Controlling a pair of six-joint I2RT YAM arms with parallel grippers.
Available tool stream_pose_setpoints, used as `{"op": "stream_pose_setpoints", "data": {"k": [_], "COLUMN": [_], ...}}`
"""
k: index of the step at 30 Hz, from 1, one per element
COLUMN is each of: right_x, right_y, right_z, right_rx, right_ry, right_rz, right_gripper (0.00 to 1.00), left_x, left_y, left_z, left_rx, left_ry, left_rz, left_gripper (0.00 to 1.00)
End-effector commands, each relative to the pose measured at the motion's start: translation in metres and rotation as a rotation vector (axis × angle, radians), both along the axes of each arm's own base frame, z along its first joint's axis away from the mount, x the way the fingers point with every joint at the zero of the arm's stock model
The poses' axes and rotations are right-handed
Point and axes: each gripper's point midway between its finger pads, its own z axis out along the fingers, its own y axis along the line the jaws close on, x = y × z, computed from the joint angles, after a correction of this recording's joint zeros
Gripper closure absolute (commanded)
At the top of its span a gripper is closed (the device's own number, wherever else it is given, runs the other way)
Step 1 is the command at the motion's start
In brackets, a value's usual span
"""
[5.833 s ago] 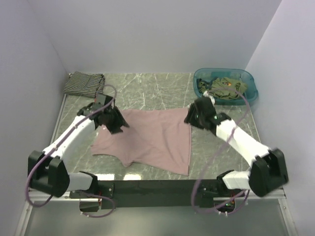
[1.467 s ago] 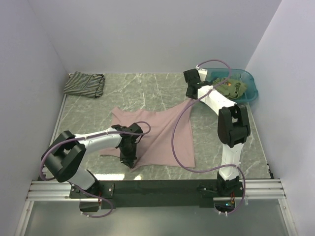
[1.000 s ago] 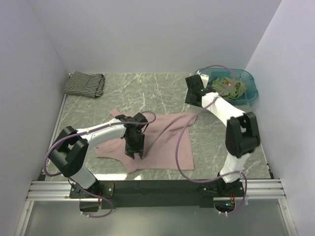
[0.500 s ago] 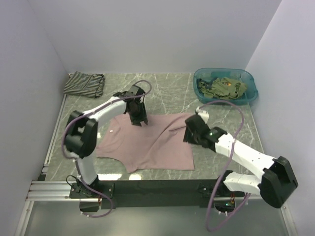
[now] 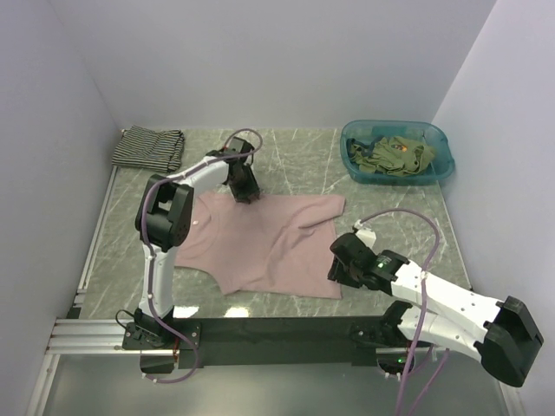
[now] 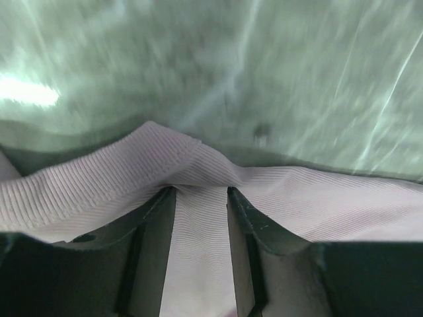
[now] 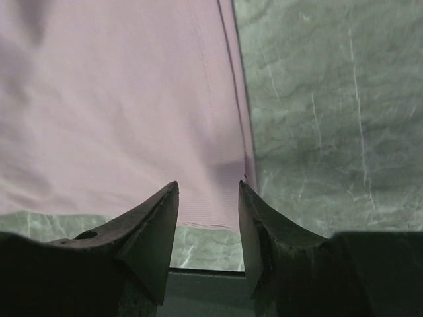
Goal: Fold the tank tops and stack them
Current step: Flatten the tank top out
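The pink tank top (image 5: 269, 238) lies spread flat in the middle of the table. My left gripper (image 5: 245, 187) rests on its far edge. In the left wrist view the jaws (image 6: 200, 191) stand a little apart, and the pink cloth (image 6: 317, 191) puckers into a ridge at the fingertips. My right gripper (image 5: 341, 265) is open just above the top's near right corner. In the right wrist view (image 7: 208, 188) that corner (image 7: 132, 99) lies between and beyond the fingers. The striped top (image 5: 147, 149) lies folded at the far left. Olive tops (image 5: 395, 156) fill the basin.
The teal basin (image 5: 444, 165) stands at the far right corner. Walls close in the left, back and right sides. Bare marble table (image 7: 330, 99) lies right of the pink top, and the table's front edge (image 7: 198, 277) is just under my right fingers.
My left gripper moved from the top's near part to its far edge, and the cloth now lies flatter. My right arm swung back from beside the basin to the near right corner.
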Motion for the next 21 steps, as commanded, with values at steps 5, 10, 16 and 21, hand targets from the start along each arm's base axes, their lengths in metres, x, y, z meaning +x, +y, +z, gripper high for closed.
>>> {"op": "stream_pose_setpoints", "data": {"k": [5,10,16,21], "right_x": [-0.002,-0.001,-0.003,-0.001], "right_y": [0.001,0.011,0.017,0.018], "right_z": [-0.016,-0.017,-0.015,-0.019], "right_rx": [0.000,0.040,0.050,0.033], "right_ry": [0.037,0.034,0.029,0.025], "right_rz": [-0.053,-0.046,-0.034,-0.045], "right_gripper": [0.51,0.49,0.47,0.46], "left_x": [0.042,0.049,0.053,0.060], "left_y": [0.044,0.067,0.067,0.060], "left_z": [-0.018,-0.024,-0.027,0.008], "left_rx": [0.027,0.010,0.006,-0.045], "left_ry": [-0.014,-0.008,-0.018,-0.098], "left_rz": [0.159,0.211,0.214,0.173], "left_gripper": [0.57,0.57,0.53,0.49]}}
